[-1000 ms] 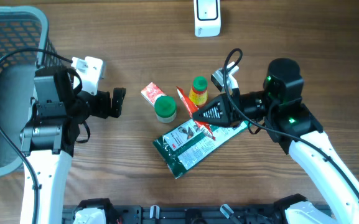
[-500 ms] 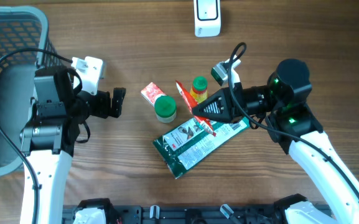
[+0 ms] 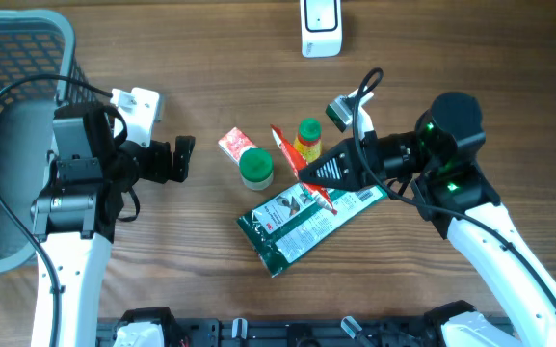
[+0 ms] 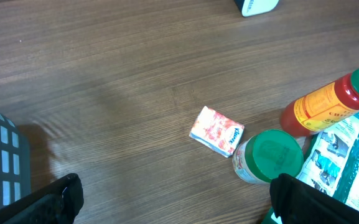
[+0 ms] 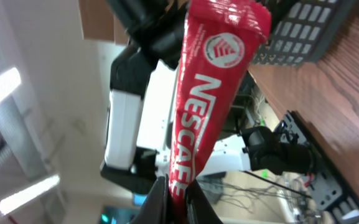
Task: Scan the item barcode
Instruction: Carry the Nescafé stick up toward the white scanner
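We hold the red Nescafé stick sachet (image 5: 213, 93) by its middle in our right end effector (image 5: 174, 196), its fingers closed tight on it. The sachet is lifted off the wooden tabletop (image 3: 451, 58), over the edge of the green foil packet (image 3: 302, 226), near the red sauce bottle (image 3: 307, 140) and the green-lidded jar (image 3: 256, 170). Our left end effector (image 3: 183, 159) hovers spread wide, holding nothing. We judge the pick done. The next move should carry the sachet to the white device (image 3: 321, 27) at the far edge, which we take for the scanner, barcode facing it.
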{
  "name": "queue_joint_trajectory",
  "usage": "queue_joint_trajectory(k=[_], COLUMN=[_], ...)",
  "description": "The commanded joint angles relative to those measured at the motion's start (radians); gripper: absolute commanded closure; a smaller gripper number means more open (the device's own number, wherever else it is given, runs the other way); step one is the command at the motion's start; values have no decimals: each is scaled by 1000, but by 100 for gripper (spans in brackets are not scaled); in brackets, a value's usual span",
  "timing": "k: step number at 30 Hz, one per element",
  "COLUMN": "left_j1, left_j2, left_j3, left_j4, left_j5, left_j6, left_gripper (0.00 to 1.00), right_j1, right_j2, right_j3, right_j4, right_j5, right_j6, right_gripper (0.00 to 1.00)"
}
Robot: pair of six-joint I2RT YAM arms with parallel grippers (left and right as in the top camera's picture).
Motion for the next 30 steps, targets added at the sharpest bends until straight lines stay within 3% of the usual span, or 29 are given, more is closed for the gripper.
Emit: queue_joint_trajectory(k=[1,5,13,19,24,30], left_j1=[5,5,5,5,5,5], left_j2=[5,5,5,5,5,5], left_j3=[-7,-7,-7,-7,-7,-7], left_j4=[2,2,2,2,2,2], left_j5=[19,19,19,19,19,19], left_j6=[-10,-10,-10,-9,-9,-10], left_gripper=[0,0,0,0,0,0], right_j1=[-2,-10,-106,-138,-139,-139], right_j2=[-51,-111,-175,-336,-480,-504], right_j3=[8,8,8,10,19,19], right_j4=[24,-9,-810,-973,-1215,-1259], right_j5=[-55,-3,320,479,914,1077], right_j6=[-55,-148,-724,-752,-678,-762], right_gripper=[95,95,95,95,95,95])
